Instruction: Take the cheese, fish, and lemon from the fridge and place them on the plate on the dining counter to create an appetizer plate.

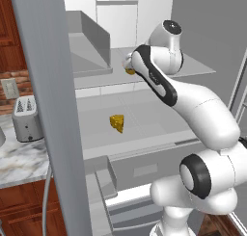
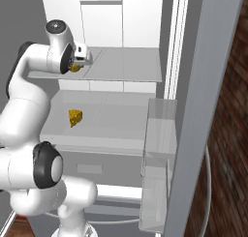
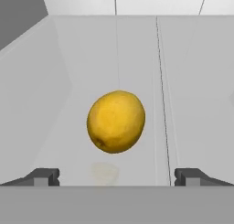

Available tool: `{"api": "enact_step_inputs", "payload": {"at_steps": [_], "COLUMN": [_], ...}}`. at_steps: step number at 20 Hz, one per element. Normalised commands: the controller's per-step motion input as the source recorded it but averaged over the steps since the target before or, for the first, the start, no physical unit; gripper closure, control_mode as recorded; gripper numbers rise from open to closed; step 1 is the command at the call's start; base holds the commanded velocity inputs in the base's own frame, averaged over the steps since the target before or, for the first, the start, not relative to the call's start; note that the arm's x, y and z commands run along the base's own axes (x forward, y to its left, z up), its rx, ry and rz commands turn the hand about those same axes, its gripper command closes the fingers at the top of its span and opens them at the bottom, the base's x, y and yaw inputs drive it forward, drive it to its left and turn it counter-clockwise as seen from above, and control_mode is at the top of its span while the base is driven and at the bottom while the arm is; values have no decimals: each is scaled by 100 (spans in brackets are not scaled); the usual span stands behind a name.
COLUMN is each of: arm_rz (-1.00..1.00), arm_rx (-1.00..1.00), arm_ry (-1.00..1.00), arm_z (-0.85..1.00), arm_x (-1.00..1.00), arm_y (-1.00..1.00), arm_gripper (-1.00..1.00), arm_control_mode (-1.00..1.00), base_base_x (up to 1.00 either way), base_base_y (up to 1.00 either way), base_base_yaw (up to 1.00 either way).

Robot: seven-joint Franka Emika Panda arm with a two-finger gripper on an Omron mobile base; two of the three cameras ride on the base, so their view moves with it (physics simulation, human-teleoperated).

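The fridge point(image 1: 144, 119) stands open with its white inside showing. On its upper glass shelf lies the lemon point(image 3: 116, 121), round and yellow, directly ahead of my gripper point(image 3: 118, 177). The gripper is open, its fingertips point(image 3: 45, 177) spread wider than the fruit and a short way short of it, touching nothing. From the base views the lemon point(image 1: 129, 71) point(image 2: 73, 68) peeks out just behind my wrist. One shelf lower sits the cheese point(image 1: 116, 123) point(image 2: 75, 117), a small yellow-orange wedge with holes. The fish, the plate and the dining counter are out of view.
The grey fridge door edge point(image 1: 48, 110) rises close on the left, the other door point(image 2: 208, 110) on the right with clear door bins point(image 2: 157, 149). A drawer point(image 1: 144, 170) sits below the shelves. A toaster point(image 1: 26, 118) stands on the marble wall counter point(image 1: 19, 163).
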Motion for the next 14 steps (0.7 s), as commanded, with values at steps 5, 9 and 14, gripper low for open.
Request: {"api": "enact_step_inputs", "payload": {"at_steps": [5,9,14], "arm_rz": [0,0,0], "arm_rx": [0,0,0], "arm_ry": [0,0,0], "arm_z": [-13,-18,-13], "arm_x": [32,34,32], "arm_y": [8,8,7], "arm_gripper": [-100,-100,-100], "arm_control_mode": [-100,-100,-100], "base_base_x": [0,0,0], "base_base_y": [0,0,0], "base_base_yaw": [0,0,0]}}
